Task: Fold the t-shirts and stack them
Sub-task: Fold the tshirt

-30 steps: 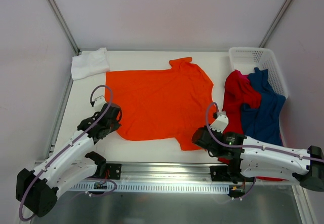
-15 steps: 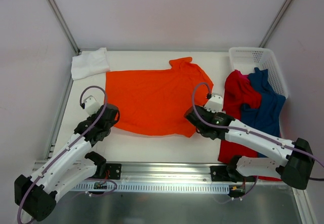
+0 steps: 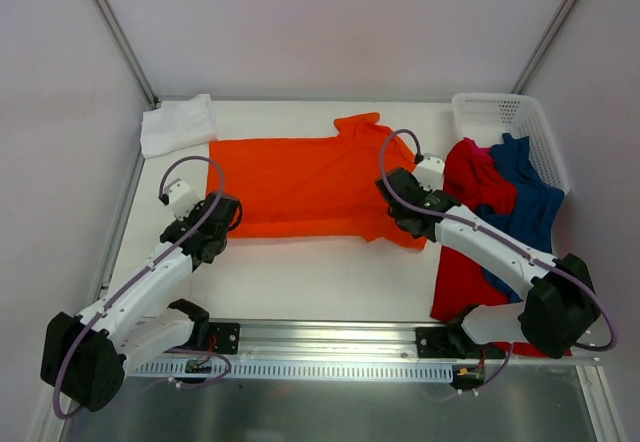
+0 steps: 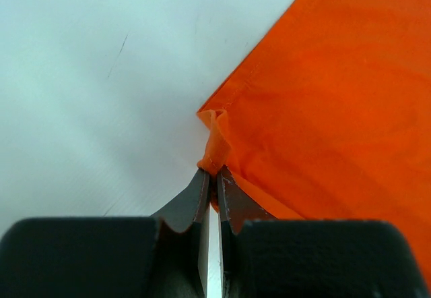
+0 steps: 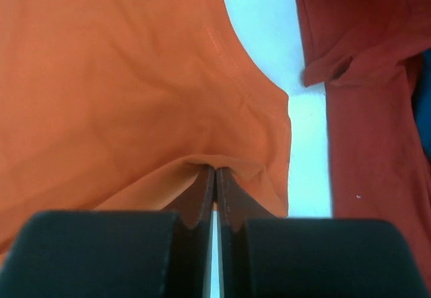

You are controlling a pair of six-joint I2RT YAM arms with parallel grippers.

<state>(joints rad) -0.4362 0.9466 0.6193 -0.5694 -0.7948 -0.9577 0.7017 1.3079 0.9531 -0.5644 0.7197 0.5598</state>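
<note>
Orange cloth is nipped between the pressed-together black fingers of your left gripper (image 4: 214, 171). It is a small bunched corner of the bright orange short-sleeved cloth t-shirt (image 3: 300, 187), standing up just ahead of the tips. Your right gripper (image 5: 215, 171) has its fingers shut the same way on a raised lip of that shirt's edge, and the fabric tents over the tips.

I judge that you hold these two near corners so the lower part can travel over the upper part as one straight fold, with the edge running taut between the two grips.

Ahead and right of the left fingers the orange spreads flat. The bare white table (image 4: 101, 75) lies to their left. Left of the right fingers orange fills the view, and a strip of table runs ahead. Just right of that strip lies the soft red t-shirt (image 5: 377, 109), apart from the orange.

From above, the orange shirt lies as a wide band between your grippers, lightly creased, with its collar at the right side. The folded white cloth t-shirt (image 3: 178, 125) sits well beyond the left fingers. Beyond and right of the right fingers, the dark blue t-shirt (image 3: 520, 212) spills from the white perforated plastic basket (image 3: 500, 112).
</note>
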